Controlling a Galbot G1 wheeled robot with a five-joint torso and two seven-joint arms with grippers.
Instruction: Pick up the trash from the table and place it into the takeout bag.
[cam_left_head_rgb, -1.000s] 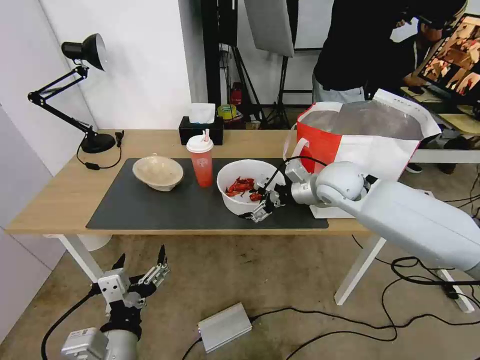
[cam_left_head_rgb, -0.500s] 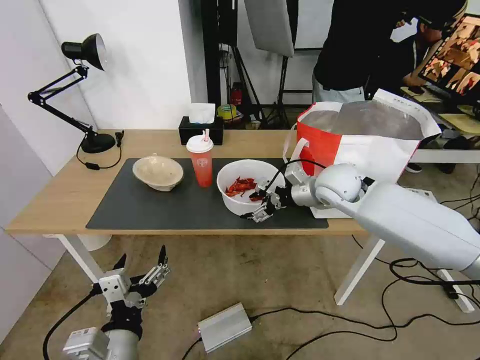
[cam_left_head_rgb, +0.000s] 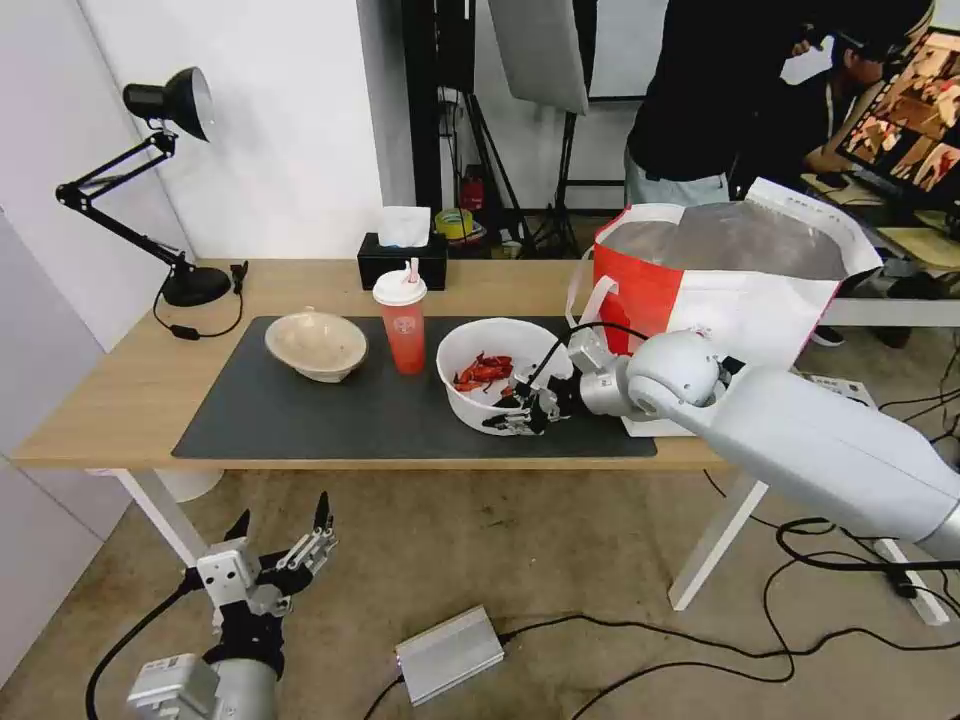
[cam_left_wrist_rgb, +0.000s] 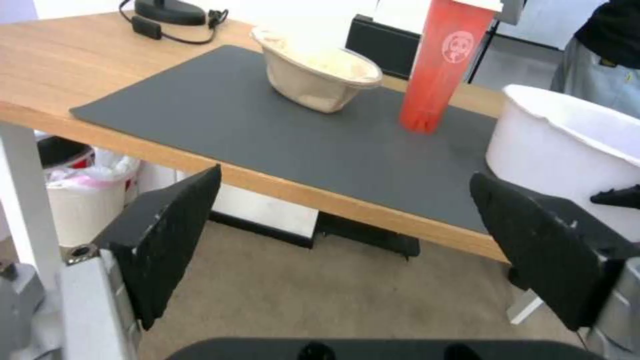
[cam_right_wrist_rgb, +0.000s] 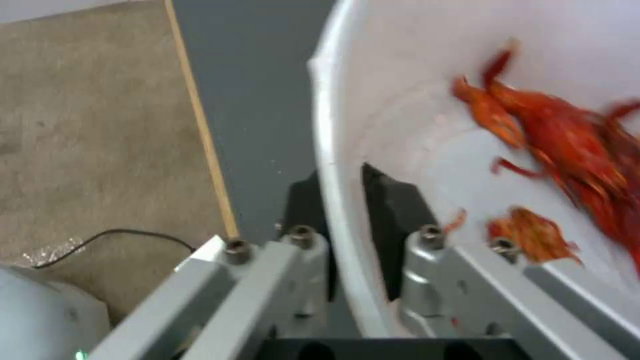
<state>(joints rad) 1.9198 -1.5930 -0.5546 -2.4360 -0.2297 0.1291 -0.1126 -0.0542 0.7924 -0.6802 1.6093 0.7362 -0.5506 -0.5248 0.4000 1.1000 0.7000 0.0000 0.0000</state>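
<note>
From the head camera, the white round plastic bowl of red crayfish shells (cam_left_head_rgb: 492, 372) sits on the dark grey mat of the light-wood tabletop (cam_left_head_rgb: 120, 400), just beside the boxy red-and-white takeout bag (cam_left_head_rgb: 720, 265) on its right. The right gripper (cam_left_head_rgb: 522, 412) is at the bowl's near-right rim, so this arm is far nearer than the left gripper (cam_left_head_rgb: 285, 545), which is held in front of the tabletop's near edge with fingers spread. The red drink cup with white lid (cam_left_head_rgb: 401, 322) and the beige shallow pulp bowl (cam_left_head_rgb: 316, 345) stand further left.

The left wrist camera shows its black fingers (cam_left_wrist_rgb: 167, 235) wide apart, empty, facing the pulp bowl (cam_left_wrist_rgb: 320, 80) and cup (cam_left_wrist_rgb: 440, 65).

The right wrist camera shows the right fingers (cam_right_wrist_rgb: 393, 220) straddling the white bowl's wall (cam_right_wrist_rgb: 333, 150), one inside, one outside, closed on it.
</note>
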